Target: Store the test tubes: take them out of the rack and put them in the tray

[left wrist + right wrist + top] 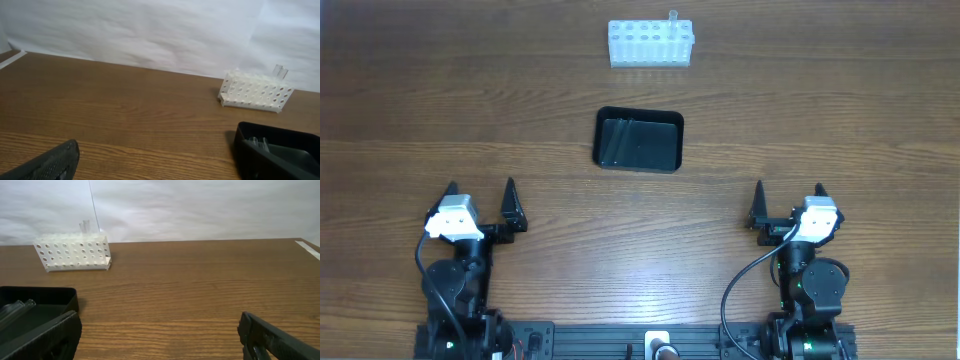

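Black tray [37, 294]: tubes [15, 309] inside, wrist views | rack [651, 44]: one tube [673, 16] | left claw [481, 185], right claw [789, 186] spread

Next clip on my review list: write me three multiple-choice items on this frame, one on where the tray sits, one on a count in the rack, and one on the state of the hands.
1. The black tray lies:
A) between the white rack and the arm bases
B) beyond the rack
C) on top of the rack

2. Standing upright in the rack:
A) nothing
B) one test tube
C) five test tubes

3. The left hand and right hand are:
A) both open and empty
B) both shut on tubes
C) both clamped on the tray

Answers:
1 A: the tray is nearer the arms than the rack is.
2 B: a single test tube rises at the rack's right end.
3 A: each hand's fingers are spread, holding nothing.
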Available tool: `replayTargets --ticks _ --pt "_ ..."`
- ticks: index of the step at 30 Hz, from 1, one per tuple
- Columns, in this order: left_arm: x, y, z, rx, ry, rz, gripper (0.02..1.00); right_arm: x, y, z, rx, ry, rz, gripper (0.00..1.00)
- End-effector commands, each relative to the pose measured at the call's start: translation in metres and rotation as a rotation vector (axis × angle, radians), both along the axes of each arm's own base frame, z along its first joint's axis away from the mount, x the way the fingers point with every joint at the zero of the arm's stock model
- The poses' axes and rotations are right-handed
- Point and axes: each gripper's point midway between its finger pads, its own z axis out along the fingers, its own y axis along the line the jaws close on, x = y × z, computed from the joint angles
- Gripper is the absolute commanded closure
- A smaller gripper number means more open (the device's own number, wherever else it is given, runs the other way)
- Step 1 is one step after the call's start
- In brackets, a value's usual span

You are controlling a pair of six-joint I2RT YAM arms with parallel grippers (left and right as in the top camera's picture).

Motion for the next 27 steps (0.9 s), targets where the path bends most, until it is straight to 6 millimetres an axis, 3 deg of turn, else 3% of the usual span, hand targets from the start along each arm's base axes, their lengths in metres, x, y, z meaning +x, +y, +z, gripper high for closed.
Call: replayTargets --ticks 1,22,25,27 --pt "0.000 -0.001 -0.002 0.019 0.003 -0.003 0.020 0.000 0.002 -0.001 0.010 -0.001 0.006 0.009" --pt "0.000 -0.001 -0.002 0.019 0.004 -0.003 0.020 0.000 -0.002 0.000 -0.047 -0.004 -0.010 0.009" --pt "0.000 -0.001 -0.002 0.019 0.004 -0.003 0.020 -0.001 0.002 0.012 -0.030 -0.036 0.012 0.009" --pt "0.000 -0.001 -0.002 0.019 0.004 -0.003 0.020 -0.004 0.000 0.032 -0.013 -0.072 0.001 0.009"
